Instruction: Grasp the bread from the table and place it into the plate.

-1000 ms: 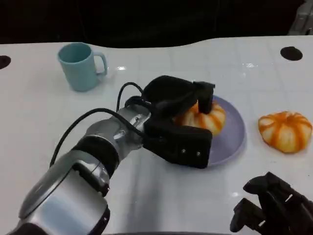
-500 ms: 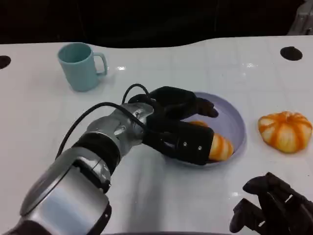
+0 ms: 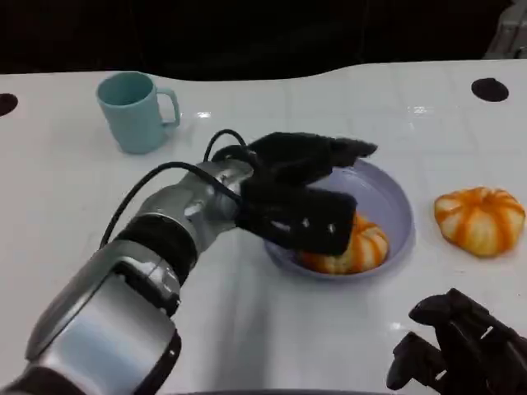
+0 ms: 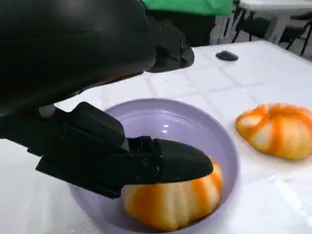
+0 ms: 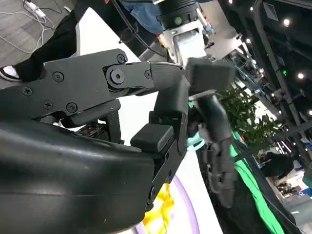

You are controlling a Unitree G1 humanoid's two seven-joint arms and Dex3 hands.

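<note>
White table, dark background. Bread: in the plate, under the left robot hand, whose fingers are spread, holding nothing. Likely light, soft; take by its rounded flanks.

teal mug upright, handle turned toward the left fingers, well apart behind them. striped orange bun on white table, out beyond the fingertips, not touching. black round mark farther past.
</note>
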